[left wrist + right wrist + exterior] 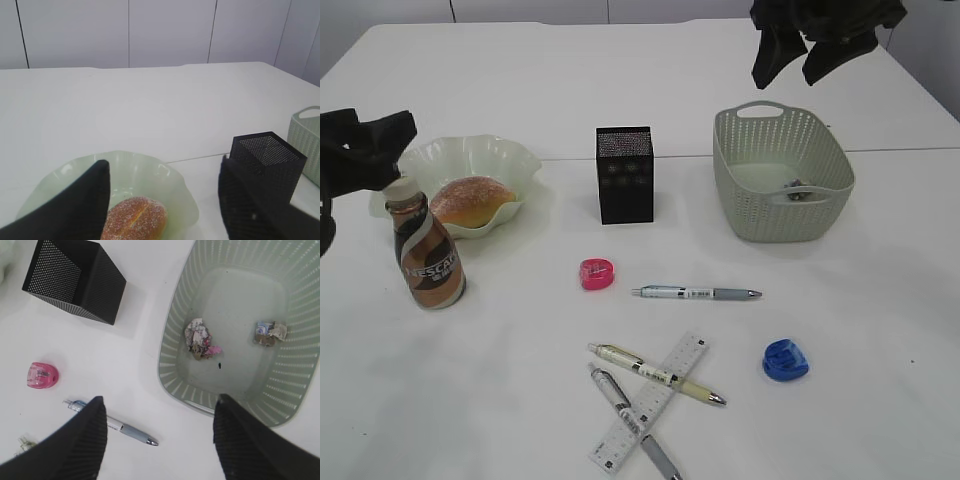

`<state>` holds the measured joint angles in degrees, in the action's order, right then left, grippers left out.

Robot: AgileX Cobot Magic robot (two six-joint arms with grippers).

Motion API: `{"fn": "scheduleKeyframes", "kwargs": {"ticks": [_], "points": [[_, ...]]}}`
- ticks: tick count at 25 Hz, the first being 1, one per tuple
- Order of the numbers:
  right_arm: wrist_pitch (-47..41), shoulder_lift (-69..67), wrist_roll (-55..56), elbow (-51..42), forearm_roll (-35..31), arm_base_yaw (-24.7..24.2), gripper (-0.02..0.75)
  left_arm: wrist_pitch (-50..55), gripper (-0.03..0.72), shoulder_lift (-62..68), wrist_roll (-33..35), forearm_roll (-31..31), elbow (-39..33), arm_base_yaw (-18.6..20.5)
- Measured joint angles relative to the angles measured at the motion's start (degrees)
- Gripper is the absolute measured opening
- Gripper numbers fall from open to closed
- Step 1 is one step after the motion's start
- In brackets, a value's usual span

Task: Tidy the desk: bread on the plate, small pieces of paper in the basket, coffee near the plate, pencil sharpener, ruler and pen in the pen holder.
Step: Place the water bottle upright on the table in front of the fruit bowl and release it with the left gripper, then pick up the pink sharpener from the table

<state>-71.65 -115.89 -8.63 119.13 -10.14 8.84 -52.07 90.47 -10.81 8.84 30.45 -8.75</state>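
right gripper (159, 440) spread wide above basket (172, 330), empty, left gripper (162, 200) also spread beside coffee (427, 258), bread (470, 200) on plate (510, 155), two paper balls (201, 338) in basket, pen holder (624, 172) between plate and basket

White table (620, 100): plate (510, 155), coffee (428, 260) left; pen holder (624, 173) centre; basket (782, 175) right; ruler (652, 400), pens (695, 293), sharpeners (597, 273) near front edge.

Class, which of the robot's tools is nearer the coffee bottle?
Left. The left tool hovers just above the coffee bottle; the right tool hangs far across the desk, above the basket.
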Motion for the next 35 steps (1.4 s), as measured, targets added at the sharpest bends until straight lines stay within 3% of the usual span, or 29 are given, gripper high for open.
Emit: {"fn": "scheduleKeyframes", "kwargs": {"ticks": [7,12,19,23,28,35], "points": [[0.0,0.0,0.1,0.0,0.1,0.0,0.489,16.6,0.497,-14.1,-3.9,3.0,-0.2,0.0],[0.0,0.0,2.1,0.0,0.1,0.0,0.489,35.7,0.497,-21.8,-8.0,5.6,4.8,-1.6],[0.0,0.0,4.4,0.0,0.1,0.0,0.489,67.8,0.497,-24.5,-8.4,5.7,21.2,-14.5],[0.0,0.0,4.8,0.0,0.1,0.0,0.489,82.0,0.497,-21.1,-8.4,1.7,31.2,-20.3],[0.0,0.0,6.0,0.0,0.1,0.0,0.489,94.1,0.496,-12.1,-8.5,-4.5,42.7,-21.7],[0.0,0.0,8.2,0.0,0.1,0.0,0.489,109.7,0.461,5.5,-8.5,-7.2,58.3,-21.7]]}}
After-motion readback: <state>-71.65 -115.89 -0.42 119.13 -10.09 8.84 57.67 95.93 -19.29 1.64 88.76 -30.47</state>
